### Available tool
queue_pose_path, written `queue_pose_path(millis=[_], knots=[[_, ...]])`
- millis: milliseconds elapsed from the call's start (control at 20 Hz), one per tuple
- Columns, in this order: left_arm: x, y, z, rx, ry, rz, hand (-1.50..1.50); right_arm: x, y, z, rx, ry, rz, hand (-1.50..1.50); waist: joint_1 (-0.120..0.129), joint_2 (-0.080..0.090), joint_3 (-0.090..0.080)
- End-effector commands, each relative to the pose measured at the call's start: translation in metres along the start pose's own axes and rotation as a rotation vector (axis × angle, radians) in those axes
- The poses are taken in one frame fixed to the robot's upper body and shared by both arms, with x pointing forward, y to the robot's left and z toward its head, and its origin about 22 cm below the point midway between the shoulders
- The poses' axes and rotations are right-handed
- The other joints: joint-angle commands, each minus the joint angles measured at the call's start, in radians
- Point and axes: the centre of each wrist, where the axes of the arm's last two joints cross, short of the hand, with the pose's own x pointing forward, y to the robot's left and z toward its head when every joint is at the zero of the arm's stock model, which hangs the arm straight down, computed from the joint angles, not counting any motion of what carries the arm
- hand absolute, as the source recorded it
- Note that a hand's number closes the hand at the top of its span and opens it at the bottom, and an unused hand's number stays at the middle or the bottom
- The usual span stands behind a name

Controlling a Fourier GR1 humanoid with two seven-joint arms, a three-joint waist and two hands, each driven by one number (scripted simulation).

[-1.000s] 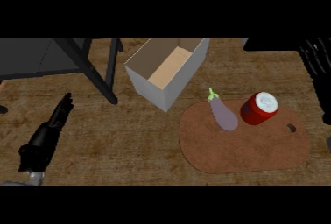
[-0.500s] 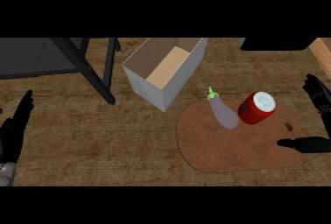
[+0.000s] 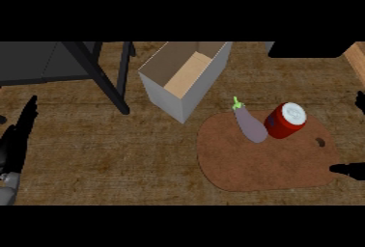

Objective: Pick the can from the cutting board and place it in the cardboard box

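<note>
Can [image 3: 287, 120] upright on the board [image 3: 267, 164], touching the eggplant [image 3: 250, 126]; nothing grips it. Approach stage: right hand [image 3: 351, 169] shows only fingertips right of the can, state unreadable. Left hand [image 3: 16, 143] rests spread, well left. Next, I'd say: close round the can, lift toward the box [image 3: 184, 77].

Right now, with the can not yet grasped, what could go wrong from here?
The eggplant lies right beside the can on the cutting board, so the right hand, coming in from the right edge, might nudge it. The cardboard box has tall walls; the can could catch its rim.
</note>
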Motion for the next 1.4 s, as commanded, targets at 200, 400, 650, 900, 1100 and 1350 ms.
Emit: queue_pose_path(millis=[200, 400, 650, 900, 1100, 1350], knots=[[0.015, -0.006, -0.011, -0.023, 0.001, 0.004, 0.0, 0.049, -0.027, -0.053, 0.278, 0.132, 0.302, -1.5, 0.013, 0.0, -0.001], [0.007, -0.001, -0.01, 0.0, 0.0, 0.008, 0.0, 0.067, -0.029, -0.064, 0.448, 0.23, 0.4, -1.5, 0.012, -0.003, -0.002], [-0.01, 0.0, -0.016, 0.002, -0.003, 0.004, 0.0, 0.079, 0.018, -0.098, 0.542, 0.273, 0.394, -1.5, 0.009, 0.0, -0.001], [0.004, 0.002, -0.022, -0.005, 0.0, -0.001, 0.0, 0.084, 0.033, -0.116, 0.572, 0.329, 0.447, -1.5, 0.006, -0.001, 0.0], [0.008, -0.01, -0.005, -0.014, 0.008, 0.0, 0.0, 0.076, 0.038, -0.111, 0.581, 0.329, 0.447, -1.5, 0.005, -0.003, 0.0], [0.001, -0.014, -0.007, 0.003, 0.001, -0.008, 0.0, 0.076, 0.034, -0.119, 0.599, 0.328, 0.453, -1.5, 0.003, -0.002, 0.0]])
